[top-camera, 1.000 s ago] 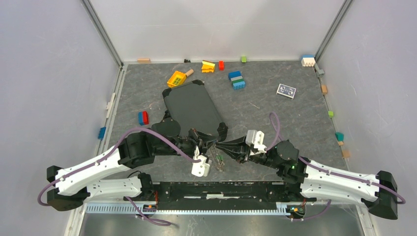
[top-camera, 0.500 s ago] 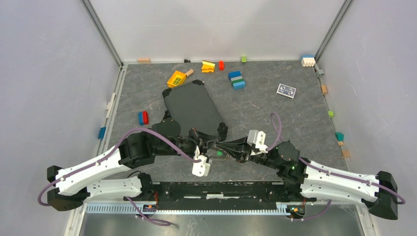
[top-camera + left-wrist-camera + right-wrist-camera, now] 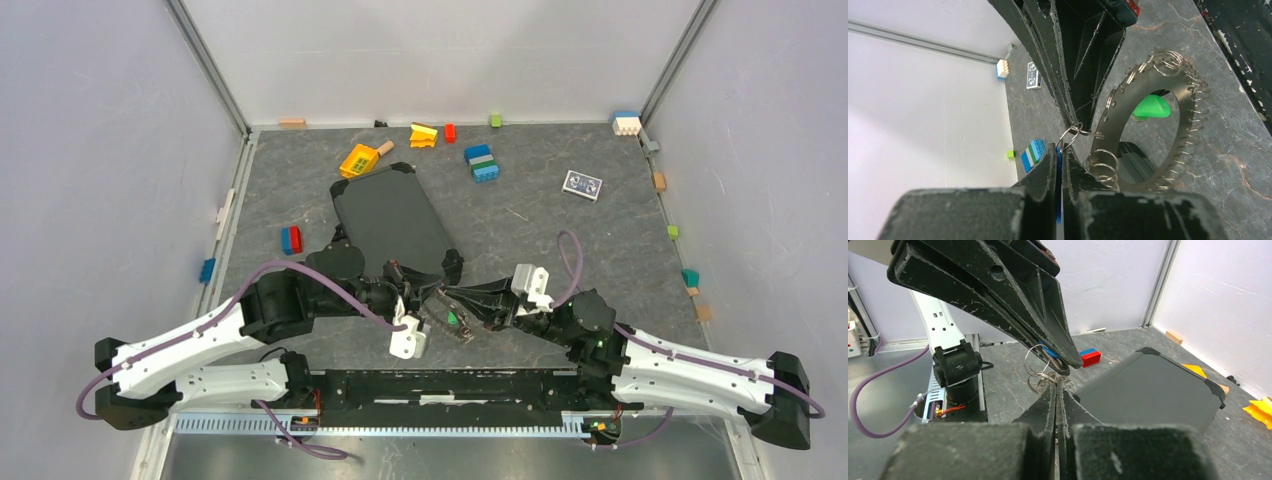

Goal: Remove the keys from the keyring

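The keyring (image 3: pixel 455 320), a toothed metal ring with a green tag (image 3: pixel 452 320), hangs between my two grippers above the table's near middle. In the left wrist view the keyring (image 3: pixel 1148 130) is a flat band lined with small wire loops, green tag (image 3: pixel 1150 107) in its opening. My left gripper (image 3: pixel 1060 150) is shut on the blue-headed key (image 3: pixel 1059 167), joined to the ring by a small split ring (image 3: pixel 1071 134). My right gripper (image 3: pixel 1056 385) is shut on a small wire loop, tip to tip with the left gripper (image 3: pixel 425 297). The grey keys are not distinguishable.
A black case (image 3: pixel 390 220) lies just behind the grippers. Toy bricks sit further back: a blue-green stack (image 3: pixel 482 163), a yellow block (image 3: pixel 358 160), a red-blue one (image 3: pixel 291 239). A small card (image 3: pixel 582 185) lies at the back right. Small blocks line the walls.
The grippers drew slightly apart, still tip to tip. The keyring hung between them half a second ago and now hangs down toward the front, showing its toothed face.
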{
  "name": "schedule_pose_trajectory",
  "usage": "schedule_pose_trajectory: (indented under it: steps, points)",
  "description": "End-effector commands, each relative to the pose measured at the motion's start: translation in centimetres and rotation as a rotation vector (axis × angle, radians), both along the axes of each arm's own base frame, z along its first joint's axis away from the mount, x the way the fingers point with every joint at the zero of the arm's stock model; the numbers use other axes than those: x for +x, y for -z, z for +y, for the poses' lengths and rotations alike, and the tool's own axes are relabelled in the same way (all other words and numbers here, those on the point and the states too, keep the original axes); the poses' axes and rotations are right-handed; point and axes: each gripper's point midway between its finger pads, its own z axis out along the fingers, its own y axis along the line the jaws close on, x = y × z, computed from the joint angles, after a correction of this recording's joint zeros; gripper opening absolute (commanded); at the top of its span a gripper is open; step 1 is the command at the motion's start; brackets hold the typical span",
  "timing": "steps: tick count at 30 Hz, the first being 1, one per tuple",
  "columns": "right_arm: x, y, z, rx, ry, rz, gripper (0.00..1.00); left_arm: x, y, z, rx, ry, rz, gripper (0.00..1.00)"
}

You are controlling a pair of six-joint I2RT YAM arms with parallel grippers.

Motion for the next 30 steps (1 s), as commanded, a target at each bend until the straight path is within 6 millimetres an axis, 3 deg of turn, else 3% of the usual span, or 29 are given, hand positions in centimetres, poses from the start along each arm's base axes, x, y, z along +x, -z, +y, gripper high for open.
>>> schedule_pose_trajectory:
  steps: [1, 30]
  points:
    - [0.7, -1.6, -0.8, 0.068, 0.052, 0.0, 0.0, 0.1, -2.7, -0.2, -0.101, -0.006, -0.029, 0.02]
    - [2.0, -2.2, -3.0, 0.144, 0.155, 0.05, 0.0, 0.7, -1.7, -0.4, -0.076, -0.033, -0.029, 0.02]
